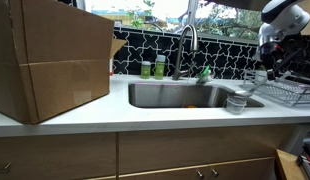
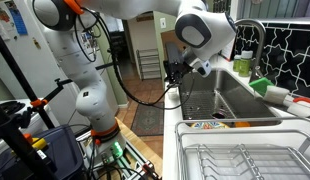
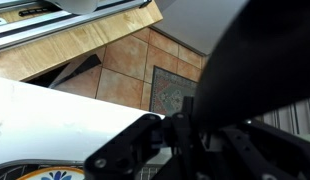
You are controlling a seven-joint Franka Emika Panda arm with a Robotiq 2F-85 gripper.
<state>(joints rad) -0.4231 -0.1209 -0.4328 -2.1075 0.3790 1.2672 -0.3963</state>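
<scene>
My gripper [image 2: 178,74] hangs nearly shut at the end of the white arm, above the end of the counter by the dish rack [image 2: 240,160]. In the wrist view the dark fingers [image 3: 155,135] press together and I see a dark, thin thing between them. Below them lie the white counter [image 3: 45,115] and the rim of a patterned plate [image 3: 45,175]. That plate [image 2: 208,125] lies in the sink, just beyond the rack. In an exterior view the gripper [image 1: 266,62] hovers over the rack [image 1: 285,93] at the far right.
A large cardboard box [image 1: 50,60] fills one end of the counter. The steel sink [image 1: 185,95] with its faucet [image 1: 187,45], green bottles [image 1: 153,68] and a glass jar [image 1: 236,102] lie between. Tiled floor and a rug [image 3: 175,90] are beyond the counter's end.
</scene>
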